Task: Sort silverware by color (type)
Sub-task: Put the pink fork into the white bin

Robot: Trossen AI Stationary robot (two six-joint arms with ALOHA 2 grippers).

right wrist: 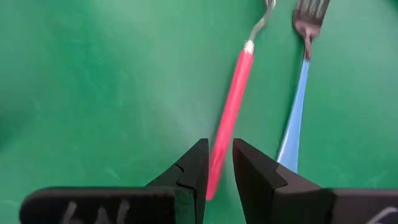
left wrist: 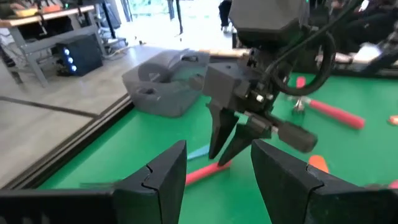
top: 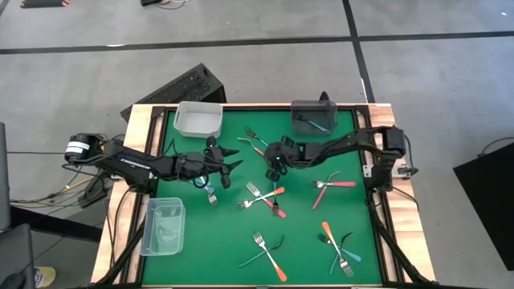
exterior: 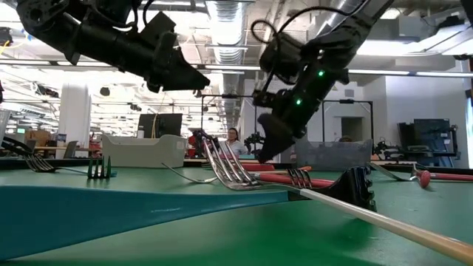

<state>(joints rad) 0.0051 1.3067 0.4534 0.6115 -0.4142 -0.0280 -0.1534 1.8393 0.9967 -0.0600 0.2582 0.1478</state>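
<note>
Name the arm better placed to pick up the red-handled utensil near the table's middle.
Right. The right gripper hangs directly over the red-handled utensil, fingers slightly apart around its handle end. The left gripper is open and off to the side.

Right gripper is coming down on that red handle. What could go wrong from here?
1. The blue-handled fork lies close beside the red-handled utensil, so the right gripper, whose fingers are only narrowly apart, may nudge or catch it too.
2. The left gripper hangs open close to the right gripper; the arms may collide mid-table.
3. The right fingertips straddle the handle's end, so the grip may slip or tilt the utensil.
</note>
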